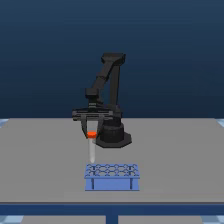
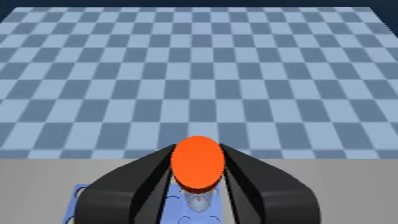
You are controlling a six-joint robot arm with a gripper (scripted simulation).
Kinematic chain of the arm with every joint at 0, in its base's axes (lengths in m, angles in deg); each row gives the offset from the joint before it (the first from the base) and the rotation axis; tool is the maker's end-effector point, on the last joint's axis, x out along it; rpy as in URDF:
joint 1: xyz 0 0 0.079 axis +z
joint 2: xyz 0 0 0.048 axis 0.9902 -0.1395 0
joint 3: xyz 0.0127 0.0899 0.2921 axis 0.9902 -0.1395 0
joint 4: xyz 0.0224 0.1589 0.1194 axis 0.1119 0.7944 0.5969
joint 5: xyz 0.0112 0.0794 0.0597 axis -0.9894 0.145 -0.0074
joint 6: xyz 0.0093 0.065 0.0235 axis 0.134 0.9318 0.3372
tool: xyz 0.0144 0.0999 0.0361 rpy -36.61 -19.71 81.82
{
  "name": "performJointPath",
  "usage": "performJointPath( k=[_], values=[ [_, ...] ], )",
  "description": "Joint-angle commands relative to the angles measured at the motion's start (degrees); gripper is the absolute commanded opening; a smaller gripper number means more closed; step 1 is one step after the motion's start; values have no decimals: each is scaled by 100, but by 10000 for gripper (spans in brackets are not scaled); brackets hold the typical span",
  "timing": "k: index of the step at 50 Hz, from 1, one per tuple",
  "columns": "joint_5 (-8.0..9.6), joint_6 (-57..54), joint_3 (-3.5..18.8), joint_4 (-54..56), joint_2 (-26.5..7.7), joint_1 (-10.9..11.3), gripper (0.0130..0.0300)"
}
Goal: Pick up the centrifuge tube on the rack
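With the gripper (image 1: 92, 133) clamped on the orange-red cap of the centrifuge tube (image 1: 91, 148), the lift is best taken straight up, no sideways swing — the slender, translucent whitish tube hangs upright, clear above the light-blue rack (image 1: 112, 176), over the exterior view's left end.

Exterior view faces the arm (image 1: 109, 85) from afar — wrist view looks down closely.
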Motion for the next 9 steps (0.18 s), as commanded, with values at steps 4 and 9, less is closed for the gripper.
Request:
performJointPath(
  k=[4,9],
  values=[
    [4,0,4,1,3,0,130],
    [4,0,4,1,3,0,130]
  ],
)
